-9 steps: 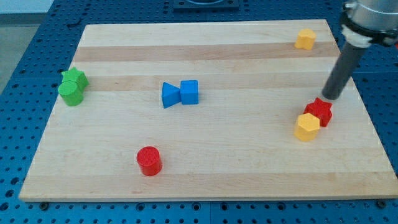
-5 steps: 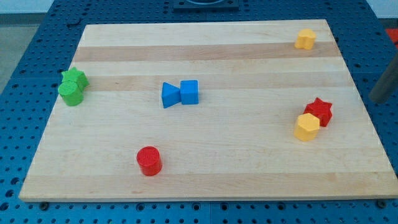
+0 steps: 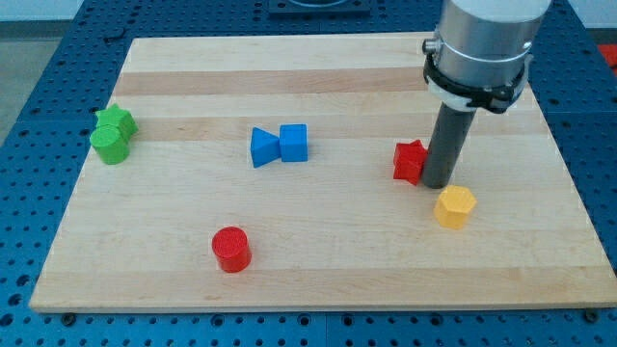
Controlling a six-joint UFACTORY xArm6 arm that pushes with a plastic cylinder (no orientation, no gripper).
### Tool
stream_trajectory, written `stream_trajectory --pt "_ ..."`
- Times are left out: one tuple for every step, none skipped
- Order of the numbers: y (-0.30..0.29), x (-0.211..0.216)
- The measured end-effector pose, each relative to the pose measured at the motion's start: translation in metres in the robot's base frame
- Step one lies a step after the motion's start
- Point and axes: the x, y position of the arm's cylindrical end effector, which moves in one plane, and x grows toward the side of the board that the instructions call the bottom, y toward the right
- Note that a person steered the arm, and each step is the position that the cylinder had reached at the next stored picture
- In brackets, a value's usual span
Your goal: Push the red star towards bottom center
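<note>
Shoved leftward, the red star-shaped block (image 3: pixel 410 161) now touches my tip (image 3: pixel 439 185) on its left, gripperless rod grasping nothing, bottom center unreached.

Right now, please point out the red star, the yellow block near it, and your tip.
red star (image 3: pixel 409 160), camera view, its front face
yellow hexagonal block (image 3: pixel 454 206), camera view, its top face
my tip (image 3: pixel 438 184), camera view, rod's lower end, beside the star

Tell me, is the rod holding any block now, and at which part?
Nothing is held. My tip only stands against the red star, on the star's view-right side.
</note>
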Motion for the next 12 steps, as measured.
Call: stream_trajectory --pt "0.039 -0.012" --pt "0.033 -0.02" --pt "-0.016 -0.02" --pt "-0.063 -0.019" --pt "-0.072 -0.019" --pt "-0.085 -0.015" --pt "-0.107 0.013" --pt "-0.114 0.031" --pt "-0.114 0.014" --pt "-0.115 -0.011" --pt "-0.135 -0.009" --pt "-0.151 0.018"
